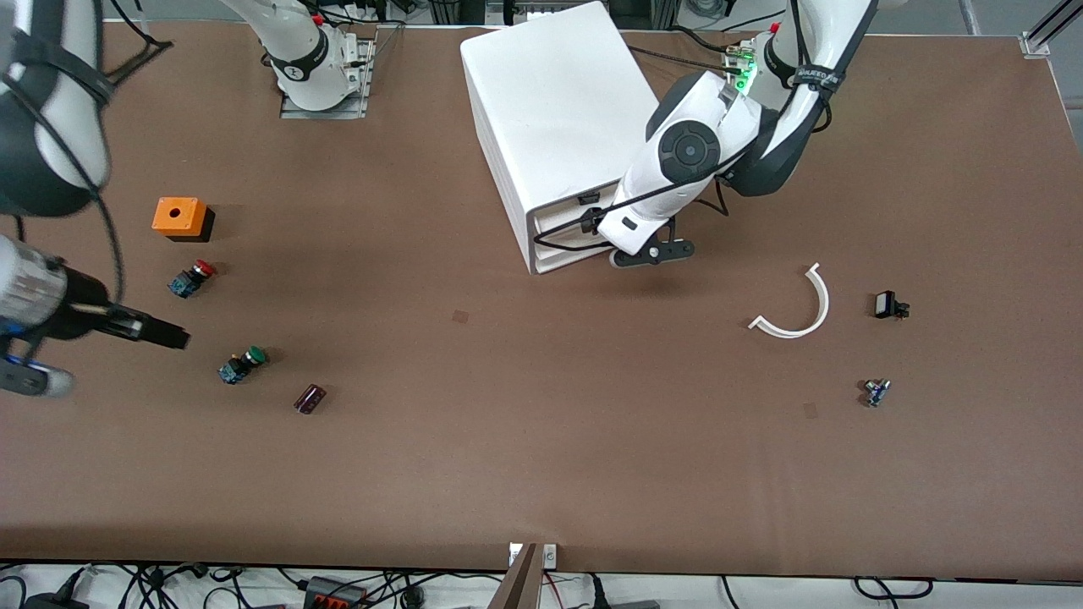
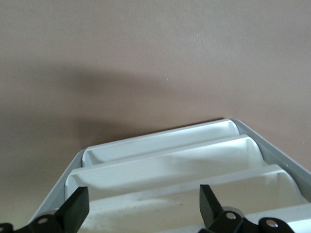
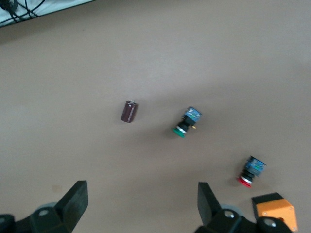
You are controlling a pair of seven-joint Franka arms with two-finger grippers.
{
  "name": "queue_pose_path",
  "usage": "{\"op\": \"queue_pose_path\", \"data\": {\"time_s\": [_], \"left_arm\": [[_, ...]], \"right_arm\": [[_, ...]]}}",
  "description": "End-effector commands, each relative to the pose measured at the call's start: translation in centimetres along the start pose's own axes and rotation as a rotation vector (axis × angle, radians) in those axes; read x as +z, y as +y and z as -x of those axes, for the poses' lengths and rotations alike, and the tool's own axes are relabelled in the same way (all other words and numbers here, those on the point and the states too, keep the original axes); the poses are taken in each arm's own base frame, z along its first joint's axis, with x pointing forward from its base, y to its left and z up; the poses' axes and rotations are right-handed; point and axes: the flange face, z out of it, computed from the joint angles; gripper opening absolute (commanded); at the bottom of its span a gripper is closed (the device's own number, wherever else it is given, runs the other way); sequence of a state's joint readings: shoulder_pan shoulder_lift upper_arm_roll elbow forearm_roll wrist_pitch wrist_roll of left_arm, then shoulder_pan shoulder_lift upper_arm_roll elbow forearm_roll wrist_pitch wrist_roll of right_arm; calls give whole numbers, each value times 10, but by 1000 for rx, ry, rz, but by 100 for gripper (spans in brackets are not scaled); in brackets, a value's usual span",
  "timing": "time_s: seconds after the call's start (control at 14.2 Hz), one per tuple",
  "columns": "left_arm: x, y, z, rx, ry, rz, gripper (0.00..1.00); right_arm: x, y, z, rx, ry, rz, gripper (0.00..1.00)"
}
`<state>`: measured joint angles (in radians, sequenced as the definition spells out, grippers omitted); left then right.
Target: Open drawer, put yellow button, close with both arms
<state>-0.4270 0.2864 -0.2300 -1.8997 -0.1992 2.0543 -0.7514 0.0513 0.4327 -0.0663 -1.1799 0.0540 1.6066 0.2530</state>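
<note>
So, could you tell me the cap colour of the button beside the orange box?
Red, clearest in the front view.

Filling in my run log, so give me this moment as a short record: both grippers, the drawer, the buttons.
left gripper: open, over the drawer fronts of the cabinet
right gripper: open, over the table near the green button
drawer: topmost in the stack, not clearly pulled out
yellow button: not seen in any view
red button: on the table, beside the orange box
dark cylinder: beside the green button
</note>
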Motion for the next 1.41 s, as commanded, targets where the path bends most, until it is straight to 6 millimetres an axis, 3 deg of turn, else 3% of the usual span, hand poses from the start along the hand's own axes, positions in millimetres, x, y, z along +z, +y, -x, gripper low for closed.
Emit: {"op": "queue_pose_path", "data": {"time_s": [0.0,0.21,0.56,0.7,0.84,0.98,1.2,1.34], "left_arm": [[0,-3,17,-8,-16,-8,100],[2,-1,20,-3,-19,-11,100],[1,0,24,5,-26,-16,100],[-20,-5,6,2,12,9,100],[-56,-28,-34,-53,58,60,100],[-82,-51,-58,13,112,22,100],[-125,-100,-96,97,166,-34,100],[-164,-152,-122,159,147,-41,100]], "right_arm": [[-24,33,25,-52,15,-3,100],[-36,76,33,-129,33,-10,100],[-44,80,43,-189,35,41,100],[-42,80,43,-193,28,53,100],[-35,82,51,-192,7,54,100],[-32,84,67,-194,7,52,100],[-28,85,89,-202,-1,51,100],[-27,88,100,-201,3,51,100]]}}
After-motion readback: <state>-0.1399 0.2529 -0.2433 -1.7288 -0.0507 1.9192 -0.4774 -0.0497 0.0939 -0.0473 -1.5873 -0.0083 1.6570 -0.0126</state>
